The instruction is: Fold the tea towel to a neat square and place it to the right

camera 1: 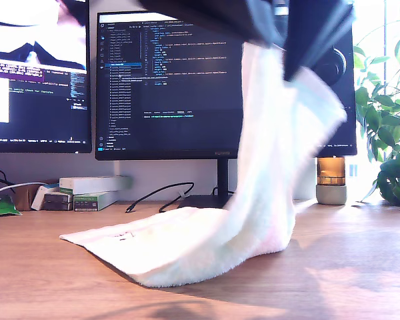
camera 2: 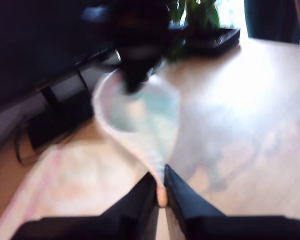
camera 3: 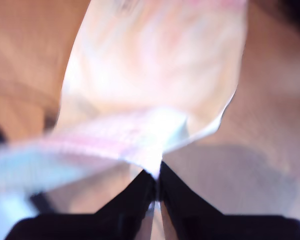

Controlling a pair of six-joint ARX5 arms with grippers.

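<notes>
Tea towel (camera 1: 253, 200), fluffy pale terry with mint and pink tints: one end is held aloft, the other lies on the wooden tabletop (camera 1: 360, 267). An edge is pinched between the closed jaws of my first gripper (camera 2: 161, 192), another by my second gripper (camera 3: 156, 187).

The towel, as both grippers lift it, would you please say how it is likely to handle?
Probably very floppy: the towel hangs limp from my first gripper and my second gripper and drapes onto the desk. It looks light, since thin pinches carry it. Its trailing end would likely drag rather than slide neatly.

my first gripper (camera 2: 160, 192): fingers pinched on tea towel (camera 2: 140, 125) edge | towel hangs over wooden desk (camera 2: 260, 110)
</notes>
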